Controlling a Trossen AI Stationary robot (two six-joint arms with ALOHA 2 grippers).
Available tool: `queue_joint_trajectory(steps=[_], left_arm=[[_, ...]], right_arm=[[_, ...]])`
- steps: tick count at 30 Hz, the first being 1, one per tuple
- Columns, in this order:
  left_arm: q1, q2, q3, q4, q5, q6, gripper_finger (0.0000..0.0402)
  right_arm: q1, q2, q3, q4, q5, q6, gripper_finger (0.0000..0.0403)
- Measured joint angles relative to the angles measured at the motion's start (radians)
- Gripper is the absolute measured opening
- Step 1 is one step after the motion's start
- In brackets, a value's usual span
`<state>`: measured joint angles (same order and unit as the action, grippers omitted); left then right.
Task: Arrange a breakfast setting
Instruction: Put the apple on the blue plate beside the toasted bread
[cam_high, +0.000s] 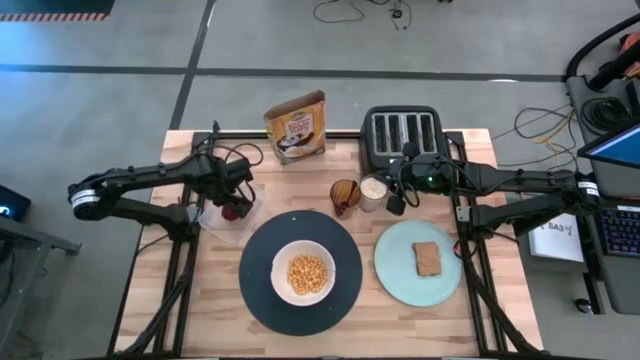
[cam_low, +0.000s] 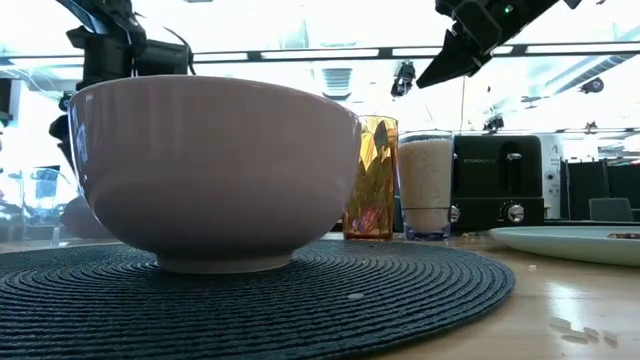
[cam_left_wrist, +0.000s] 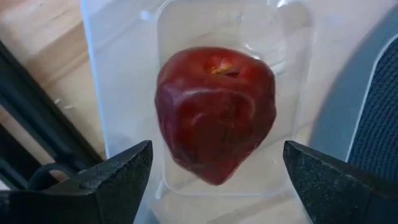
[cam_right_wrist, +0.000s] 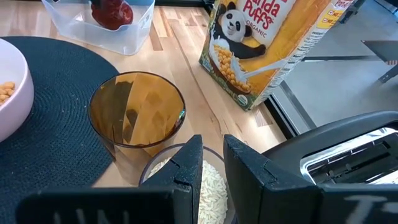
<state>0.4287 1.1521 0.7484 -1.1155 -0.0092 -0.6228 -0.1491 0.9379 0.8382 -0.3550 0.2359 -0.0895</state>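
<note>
A dark red fruit (cam_left_wrist: 214, 112) lies in a clear plastic tub (cam_high: 225, 212) at the table's left. My left gripper (cam_left_wrist: 214, 180) is open just above it, one finger on either side of the fruit, apart from it. My right gripper (cam_right_wrist: 212, 168) is shut and empty, high above a clear glass of white grains (cam_low: 425, 185). The white bowl (cam_high: 303, 272) holds cereal and stands on the large dark round placemat (cam_high: 255, 290). The brown toast slice (cam_high: 427, 257) lies on the pale green plate (cam_high: 395, 270). The cereal box (cam_high: 296, 125) stands at the far edge.
An amber glass (cam_high: 345, 195) stands beside the glass of grains, between the two grippers. The black four-slot toaster (cam_high: 402, 135) stands at the far right, behind my right gripper. Bare wood shows at the table's near corners.
</note>
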Motion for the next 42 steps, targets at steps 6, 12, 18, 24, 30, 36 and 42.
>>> queue_joint_trajectory(steps=[6,12,18,24,30,36,42], left_arm=[[-0.019,-0.001,-0.006,0.064,-0.007,0.008,0.0334],[-0.038,0.032,-0.053,0.082,-0.031,0.006,0.0333],[-0.065,0.059,-0.084,0.136,-0.051,0.003,0.0333],[-0.077,0.08,-0.087,0.159,-0.06,0.005,0.0331],[-0.077,0.075,-0.087,0.158,-0.06,0.008,0.0314],[-0.077,0.064,-0.089,0.156,-0.056,0.007,0.0311],[-0.077,0.06,-0.03,0.107,-0.05,0.02,0.031]], right_arm=[[0.0,0.0,-0.001,0.0,0.0,0.0,0.0056],[0.0,0.0,-0.001,0.0,0.0,0.002,0.0057],[0.0,0.0,-0.001,0.0,0.0,0.001,0.0056],[0.0,0.0,-0.001,0.0,0.0,0.002,0.0057],[0.0,0.0,-0.001,0.0,0.0,0.003,0.0056],[0.0,0.0,-0.001,0.0,0.0,0.003,0.0057],[0.0,0.0,-0.001,0.0,0.0,0.003,0.0057]])
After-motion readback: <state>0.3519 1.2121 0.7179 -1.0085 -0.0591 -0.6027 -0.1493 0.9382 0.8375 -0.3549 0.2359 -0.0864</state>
